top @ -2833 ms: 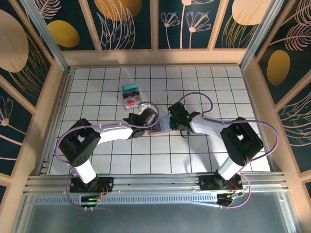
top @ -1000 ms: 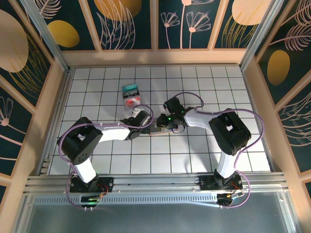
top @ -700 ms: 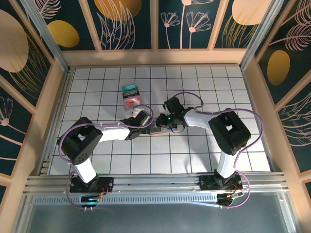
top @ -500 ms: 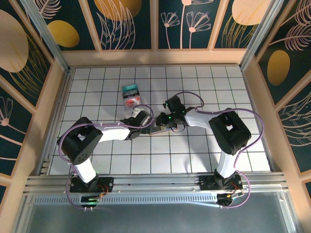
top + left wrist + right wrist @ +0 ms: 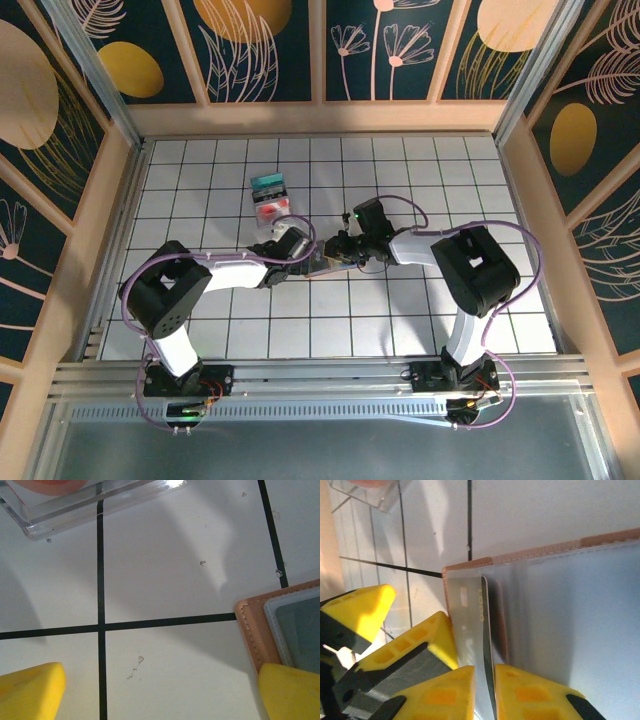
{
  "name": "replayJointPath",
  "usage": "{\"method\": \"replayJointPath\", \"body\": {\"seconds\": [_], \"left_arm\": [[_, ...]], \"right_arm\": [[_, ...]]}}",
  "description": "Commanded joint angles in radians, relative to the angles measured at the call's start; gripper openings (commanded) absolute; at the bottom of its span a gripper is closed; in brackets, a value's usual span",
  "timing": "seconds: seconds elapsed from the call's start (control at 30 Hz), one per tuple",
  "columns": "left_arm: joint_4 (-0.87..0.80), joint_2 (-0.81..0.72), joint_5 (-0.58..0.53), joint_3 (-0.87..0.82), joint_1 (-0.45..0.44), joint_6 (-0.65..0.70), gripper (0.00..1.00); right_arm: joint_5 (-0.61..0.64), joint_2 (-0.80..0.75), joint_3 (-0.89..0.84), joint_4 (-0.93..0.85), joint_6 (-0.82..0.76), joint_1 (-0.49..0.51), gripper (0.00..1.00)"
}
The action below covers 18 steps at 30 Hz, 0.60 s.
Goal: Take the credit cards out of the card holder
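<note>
The tan card holder (image 5: 326, 262) lies open on the tiled table between my two grippers. In the right wrist view its greyish-blue pocket (image 5: 570, 610) faces the camera, and a dark credit card (image 5: 470, 625) with pale lettering stands partly out of it. My right gripper (image 5: 487, 695) is part open around that card's near edge. My left gripper (image 5: 160, 692) is open and low over the table, with one fingertip (image 5: 292, 692) resting on the holder's corner (image 5: 255, 630). A clear plastic case with teal, black and red-and-white sections lies behind my left gripper (image 5: 303, 255).
The red-and-white section of the clear plastic case (image 5: 75, 505) is just beyond my left fingers. Wooden walls (image 5: 320, 118) fence the table on three sides. White tiles stretch to the right of the right arm (image 5: 470, 270) and in front of both arms.
My right gripper's jaws have narrowed around the card and its wrist has shifted to the left. The left gripper has shifted slightly to the left and come lower; the holder has stayed put.
</note>
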Motion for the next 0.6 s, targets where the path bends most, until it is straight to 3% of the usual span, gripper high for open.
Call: {"method": "replayJointPath", "body": {"seconds": [0.0, 0.33, 0.57], "left_arm": [[-0.073, 0.047, 0.017, -0.003, -0.001, 0.02, 0.99], [-0.073, 0.048, 0.025, 0.009, -0.001, 0.023, 0.99], [-0.084, 0.046, 0.017, 0.006, -0.001, 0.02, 0.99]], "right_arm": [[-0.114, -0.021, -0.023, 0.142, 0.045, 0.004, 0.16], [-0.149, -0.008, -0.049, 0.197, 0.066, -0.007, 0.21], [-0.154, 0.002, -0.057, 0.212, 0.073, -0.008, 0.18]]}}
